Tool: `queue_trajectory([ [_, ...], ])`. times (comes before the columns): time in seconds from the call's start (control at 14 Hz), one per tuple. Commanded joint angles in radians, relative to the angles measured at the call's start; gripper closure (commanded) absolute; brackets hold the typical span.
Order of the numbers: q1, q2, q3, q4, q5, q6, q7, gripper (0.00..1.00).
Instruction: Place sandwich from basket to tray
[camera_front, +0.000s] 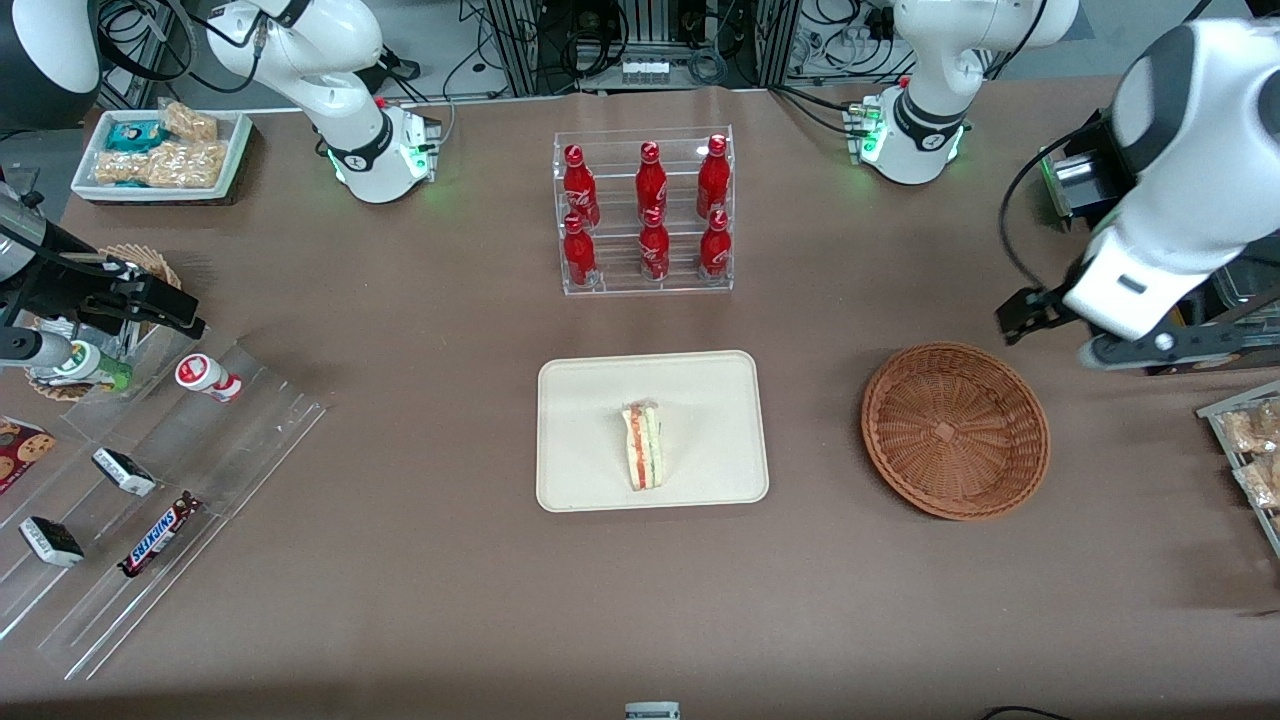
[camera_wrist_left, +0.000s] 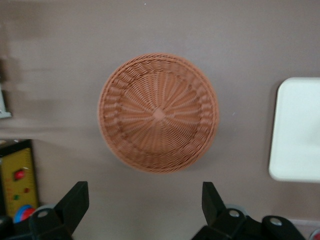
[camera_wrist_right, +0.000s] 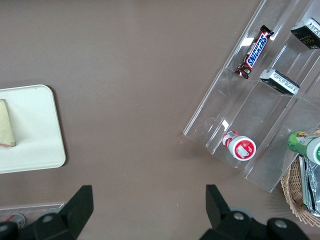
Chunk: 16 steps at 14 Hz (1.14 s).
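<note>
front view: sandwich (camera_front: 643, 445) on tray (camera_front: 590, 400); gripper (camera_wrist_left: 145, 207) fingers apart above basket (camera_wrist_left: 158, 112)

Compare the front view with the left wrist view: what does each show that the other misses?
Only the front view shows the sandwich lying on the tray, plus the rack of red bottles. Only the left wrist view shows a yellow box beside the basket. Both show the empty basket and the tray beside it.
</note>
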Motion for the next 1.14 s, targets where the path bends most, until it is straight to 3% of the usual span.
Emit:
queue_trajectory([
  [0.0,0.002,-0.054,0.056,0.032,-0.039,-0.106,0.175,0.0],
  [0.21,0.001,-0.054,0.085,0.144,-0.051,-0.22,0.273,0.0],
  [0.5,0.002,-0.042,0.084,0.16,-0.119,-0.198,0.275,0.0],
  [1.07,0.002,-0.037,0.079,0.148,-0.108,-0.192,0.276,0.0],
])
